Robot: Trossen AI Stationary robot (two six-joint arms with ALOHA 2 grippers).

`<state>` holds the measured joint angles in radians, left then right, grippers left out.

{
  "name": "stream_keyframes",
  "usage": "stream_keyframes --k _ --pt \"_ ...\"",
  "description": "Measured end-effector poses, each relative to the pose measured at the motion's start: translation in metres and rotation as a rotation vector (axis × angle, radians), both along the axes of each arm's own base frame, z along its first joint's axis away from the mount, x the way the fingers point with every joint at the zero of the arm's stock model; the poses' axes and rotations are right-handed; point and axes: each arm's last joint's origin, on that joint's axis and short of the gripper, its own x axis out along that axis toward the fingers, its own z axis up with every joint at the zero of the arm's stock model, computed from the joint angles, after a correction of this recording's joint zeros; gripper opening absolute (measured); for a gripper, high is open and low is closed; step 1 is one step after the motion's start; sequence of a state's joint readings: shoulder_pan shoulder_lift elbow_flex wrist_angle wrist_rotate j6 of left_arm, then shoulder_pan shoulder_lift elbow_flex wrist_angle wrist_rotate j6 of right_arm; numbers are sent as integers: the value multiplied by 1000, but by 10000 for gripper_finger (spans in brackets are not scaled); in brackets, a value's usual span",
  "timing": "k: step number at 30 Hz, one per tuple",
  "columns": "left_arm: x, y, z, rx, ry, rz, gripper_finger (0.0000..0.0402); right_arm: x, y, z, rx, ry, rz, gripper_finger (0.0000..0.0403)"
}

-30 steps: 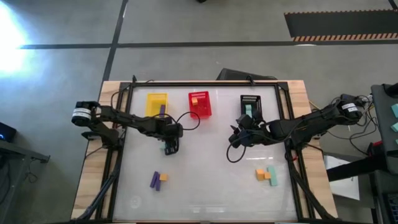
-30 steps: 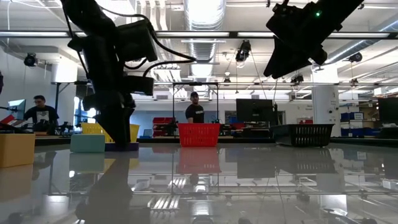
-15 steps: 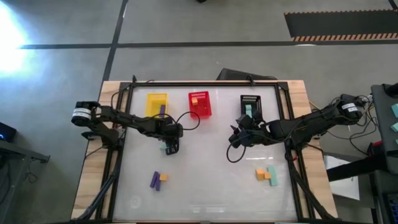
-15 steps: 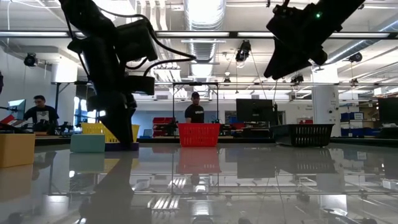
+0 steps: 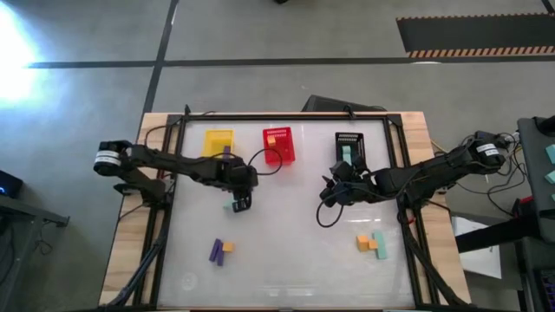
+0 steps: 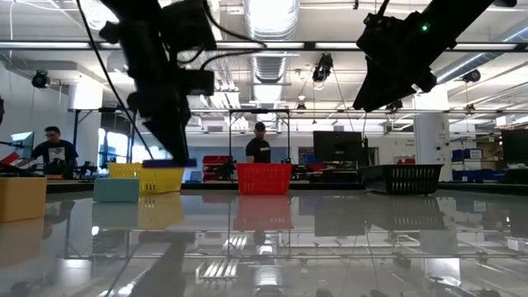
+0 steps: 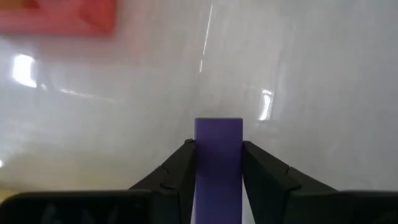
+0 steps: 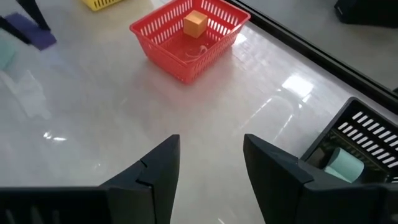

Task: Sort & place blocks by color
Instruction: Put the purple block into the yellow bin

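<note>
The left arm reaches from the left edge of the counter (image 5: 286, 260) toward its middle, bent at the elbow, with the left gripper (image 5: 240, 198) just in front of the yellow basket (image 5: 218, 143). Its fingers (image 7: 179, 171) are clamped on a purple block (image 7: 218, 158), which the low view shows lifted clear of the counter. A teal block (image 5: 230, 206) lies on the counter just beside the gripper. Nearer the front edge, a purple bar (image 5: 215, 251) and an orange cube (image 5: 228, 247) lie touching each other. Another purple block (image 5: 226, 152) sits at the near end of the yellow basket.

In the middle of the far side, the red basket (image 5: 279, 146) holds an orange block (image 8: 195, 23).

The right arm stretches in from the right edge, folded low over the counter, and the right gripper (image 5: 334, 192) hovers just in front of the black basket (image 5: 348, 149). Its fingers (image 8: 158, 168) stand apart with nothing between them. The black basket holds a teal block (image 5: 347, 152). Near the front right, two orange blocks (image 5: 363, 243) and a teal block (image 5: 377, 243) lie close together.
</note>
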<state>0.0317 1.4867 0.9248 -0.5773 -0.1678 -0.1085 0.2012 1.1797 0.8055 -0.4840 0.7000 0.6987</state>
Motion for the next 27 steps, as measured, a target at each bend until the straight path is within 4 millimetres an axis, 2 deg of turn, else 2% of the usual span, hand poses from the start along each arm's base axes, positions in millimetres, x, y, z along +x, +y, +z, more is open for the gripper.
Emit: stream_keyframes --k 6,12,17,19,27 --pt "-10 20 34 119 11 6 96 0 3 0 1 -2 11 169" --pt "-33 68 57 178 -13 219 97 0 3 0 1 -2 11 169" --pt "-57 116 50 191 -5 609 97 0 3 0 2 -7 11 169" --pt "-63 128 43 176 9 688 97 0 3 0 2 -8 11 169" --pt "-68 133 30 157 60 711 97 0 3 0 2 -9 11 169"
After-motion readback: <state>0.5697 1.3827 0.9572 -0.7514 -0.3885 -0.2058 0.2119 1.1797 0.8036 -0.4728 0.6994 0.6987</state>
